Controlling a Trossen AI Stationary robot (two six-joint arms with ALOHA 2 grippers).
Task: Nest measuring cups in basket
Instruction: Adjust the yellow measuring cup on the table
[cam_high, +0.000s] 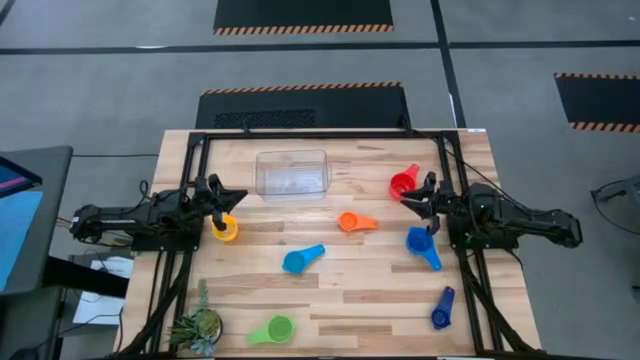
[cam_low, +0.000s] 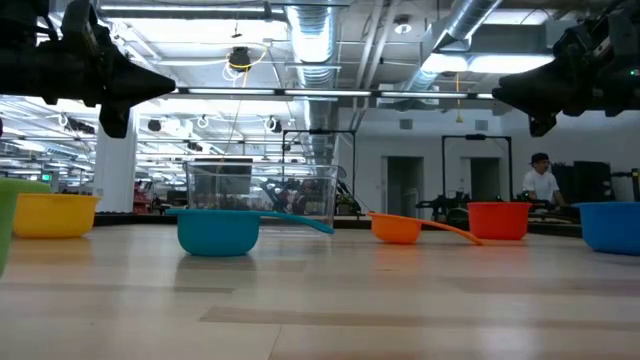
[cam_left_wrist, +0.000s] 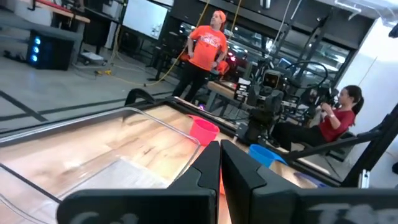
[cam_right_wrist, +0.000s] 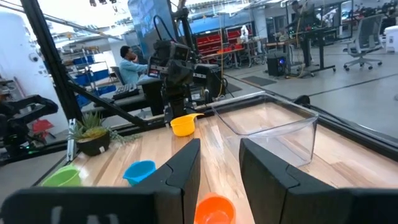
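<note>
Seven measuring cups lie scattered on my wooden worktop (cam_high: 370, 270), none of them inside the basket (cam_high: 292, 172), which stands empty at the far middle of the worktop and serves as my landmark.

- Red cup (cam_high: 404, 183): to the right of the basket, well apart from it, just beside my right gripper (cam_high: 418, 196).
- Orange cup (cam_high: 356, 222): in front of the basket and to its right, handle pointing right.
- Yellow cup (cam_high: 226, 228): in front of the basket and to its left, under my left gripper (cam_high: 232, 197).
- Light blue cup (cam_high: 302, 259): straight in front of the basket, farther than the orange one.
- Blue cup (cam_high: 421, 245): in front of the basket and far to its right, beside my right arm.
- Dark blue cup (cam_high: 442, 308): farthest from the basket, near the front right corner.
- Green cup (cam_high: 271, 330): far in front of the basket, at the front edge, beside a small potted plant (cam_high: 197, 325).

Left gripper: raised above the worktop to the left of the basket, fingers (cam_left_wrist: 208, 171) close together with only a thin slit between them, holding nothing.

Right gripper: raised to the right of the basket, fingers (cam_right_wrist: 186, 163) apart, empty.

People (cam_left_wrist: 204, 53) show in the room beyond the worktop.
</note>
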